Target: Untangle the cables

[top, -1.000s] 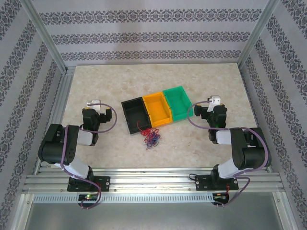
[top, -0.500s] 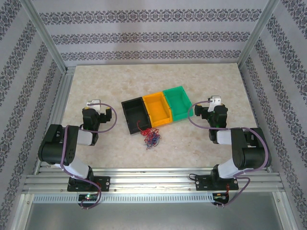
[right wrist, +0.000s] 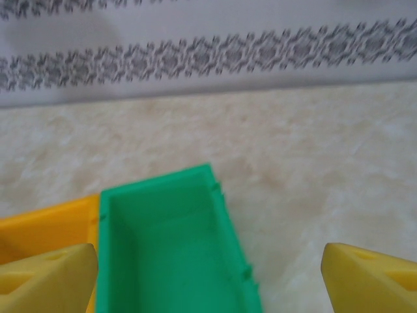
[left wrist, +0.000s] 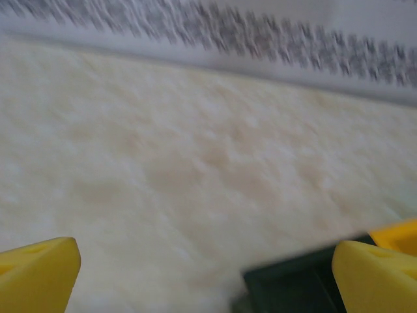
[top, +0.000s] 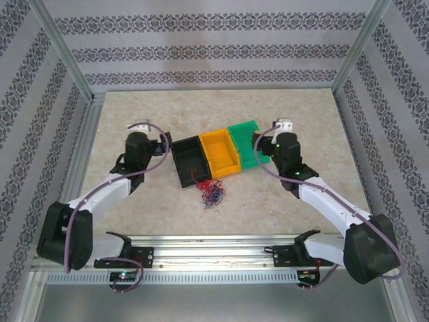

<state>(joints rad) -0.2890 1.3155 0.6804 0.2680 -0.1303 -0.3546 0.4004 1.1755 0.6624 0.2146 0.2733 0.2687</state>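
Cables of thin red, blue and dark wire (top: 212,190) lie tangled at mid-frame on the beige marbled bench (top: 281,107), just below the black plastic bin (top: 188,157). An orange plastic bin (top: 221,153) and a green plastic bin (top: 247,141) adjoin it rightward. Left yellow fingers (left wrist: 39,274) and right yellow fingers (right wrist: 49,277) are spread wide, empty.

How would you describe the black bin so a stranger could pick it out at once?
On the pale marbled table, three open bins sit side by side in a slanted row near the middle. The black bin is the leftmost, beside the orange bin; it alone is dark, and the tangled cables lie at its near end.
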